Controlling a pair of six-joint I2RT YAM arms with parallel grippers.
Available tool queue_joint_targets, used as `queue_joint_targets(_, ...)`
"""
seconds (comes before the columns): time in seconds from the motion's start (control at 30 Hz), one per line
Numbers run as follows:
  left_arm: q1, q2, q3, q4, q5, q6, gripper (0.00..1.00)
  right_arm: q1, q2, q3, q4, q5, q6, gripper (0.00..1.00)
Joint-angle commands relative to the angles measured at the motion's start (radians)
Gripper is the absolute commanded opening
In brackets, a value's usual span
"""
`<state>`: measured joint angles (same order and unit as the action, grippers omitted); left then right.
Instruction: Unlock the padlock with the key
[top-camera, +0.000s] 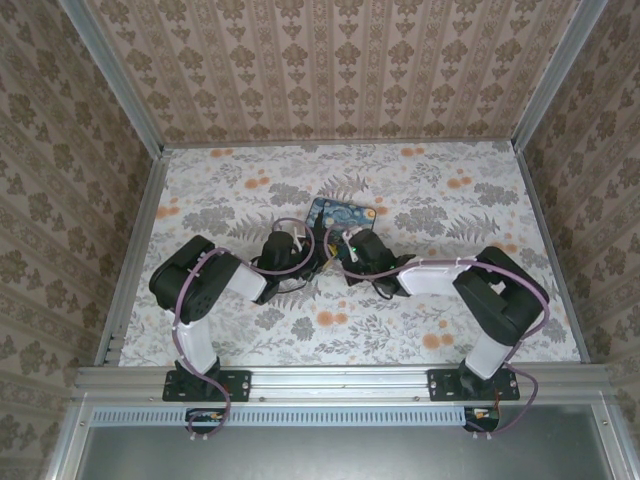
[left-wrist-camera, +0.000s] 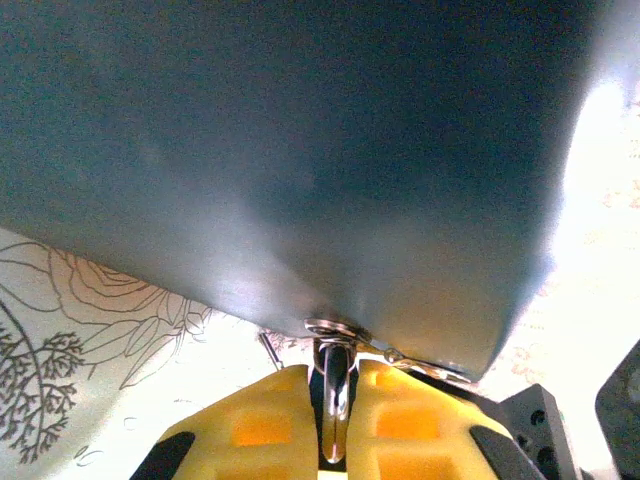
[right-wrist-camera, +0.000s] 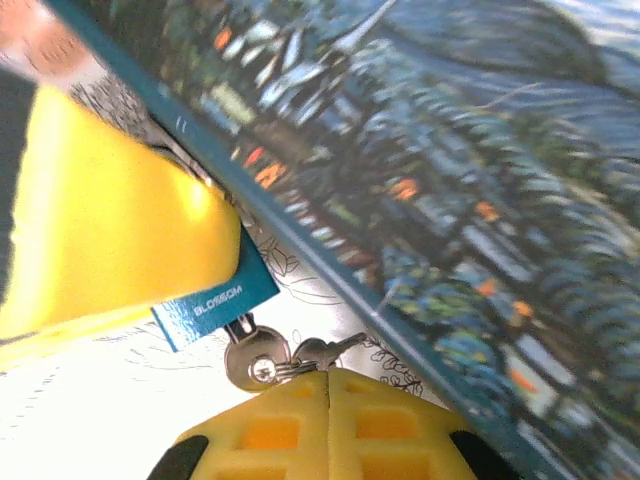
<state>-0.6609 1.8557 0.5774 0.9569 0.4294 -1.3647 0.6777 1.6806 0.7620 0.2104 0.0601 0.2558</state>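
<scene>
The padlock (right-wrist-camera: 215, 300) is a small teal block marked BLOSSOM, hanging at the edge of the starry-night box (right-wrist-camera: 430, 170). The left gripper's yellow finger (right-wrist-camera: 110, 230) covers its upper part. In the left wrist view my left gripper (left-wrist-camera: 335, 372) is shut on a shiny metal piece (left-wrist-camera: 336, 385) under the box's blue-grey side (left-wrist-camera: 300, 150). A silver key (right-wrist-camera: 258, 360) sits in the padlock's bottom, with a ring and a second key (right-wrist-camera: 335, 348) beside it. My right gripper (right-wrist-camera: 328, 375) is shut at the key's head and ring. From above, both grippers (top-camera: 308, 248) (top-camera: 342, 248) meet at the box's near edge.
The box (top-camera: 342, 214) lies mid-table on the floral cloth (top-camera: 420, 200). Patterned walls close in the left, back and right sides. Both arms' cables loop beside the box. Open cloth lies on both sides and behind.
</scene>
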Motion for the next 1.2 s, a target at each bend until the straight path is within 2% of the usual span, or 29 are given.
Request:
queue_joint_targets(0.0, -0.016, 0.005, -0.019, -0.007, 0.042, 0.007, 0.0, -0.034, -0.054, -0.018, 0.117, -0.171, 0.098, 0.0)
queue_joint_targets(0.07, -0.016, 0.005, -0.019, -0.005, 0.039, 0.006, 0.0, -0.046, -0.069, -0.035, 0.129, -0.195, 0.114, 0.04)
queue_joint_targets(0.13, -0.016, 0.007, -0.019, -0.002, 0.04, 0.004, 0.0, -0.054, -0.085, -0.05, 0.129, -0.206, 0.117, 0.15)
queue_joint_targets(0.27, -0.016, 0.008, -0.019, 0.0, 0.039, 0.001, 0.0, -0.053, -0.118, -0.071, 0.103, -0.2, 0.097, 0.28)
queue_joint_targets(0.33, -0.016, 0.01, -0.016, 0.0, 0.043, 0.001, 0.0, -0.053, -0.129, -0.082, 0.086, -0.196, 0.077, 0.39)
queue_joint_targets(0.43, -0.016, 0.01, -0.011, 0.0, 0.044, -0.001, 0.0, -0.044, -0.136, -0.09, 0.044, -0.157, 0.026, 0.47)
queue_joint_targets(0.63, -0.016, 0.008, -0.01, -0.002, 0.042, -0.002, 0.0, 0.027, -0.129, -0.1, -0.003, 0.045, -0.094, 0.48)
queue_joint_targets(0.83, -0.016, 0.008, -0.012, -0.003, 0.043, -0.003, 0.0, 0.102, -0.076, -0.106, 0.056, 0.275, -0.187, 0.46)
queue_joint_targets(1.17, -0.016, 0.007, -0.012, -0.006, 0.04, -0.002, 0.0, 0.184, 0.037, -0.038, 0.108, 0.438, -0.315, 0.43)
